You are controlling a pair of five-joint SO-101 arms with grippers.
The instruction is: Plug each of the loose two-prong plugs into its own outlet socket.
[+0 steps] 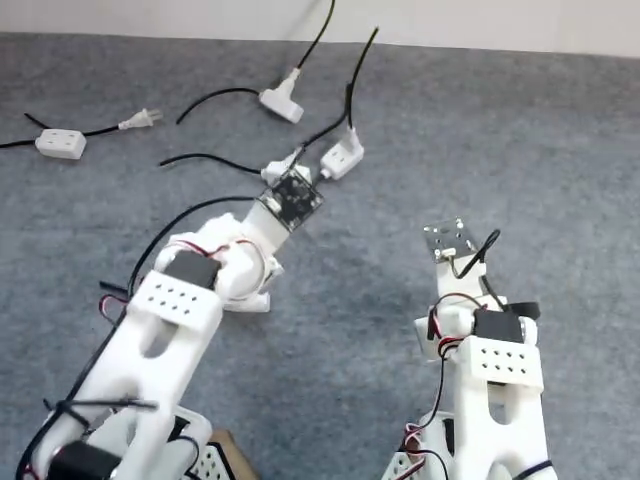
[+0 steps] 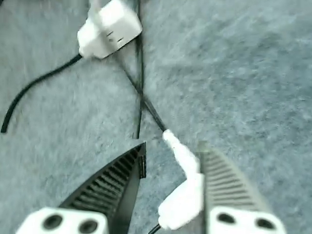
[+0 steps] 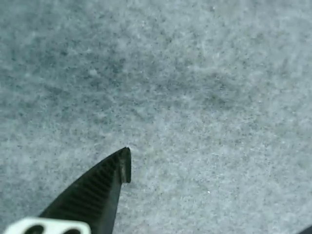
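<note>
Straddling plug (image 2: 183, 195) | left gripper (image 2: 171, 145) jaws apart, plug resting against one finger, seemingly not clamped | plug sits in outlet socket (image 2: 109, 30) | risk: off-centre closing may twist plug, so prongs miss socket slots or it slips out.

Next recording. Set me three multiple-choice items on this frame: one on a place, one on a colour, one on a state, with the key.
1. Where is the left gripper?
A. around a plug
B. at the table's edge
C. against the right arm

2. What colour are the cords?
A. red
B. black
C. yellow

3. The plug at the left gripper is:
A. pushed fully home
B. lying apart from the socket
C. cut off its cord

Key: 1 A, its fingers flank the plug. 2 B, each cord looks black. 3 A, no carpet shows between plug and socket.
</note>
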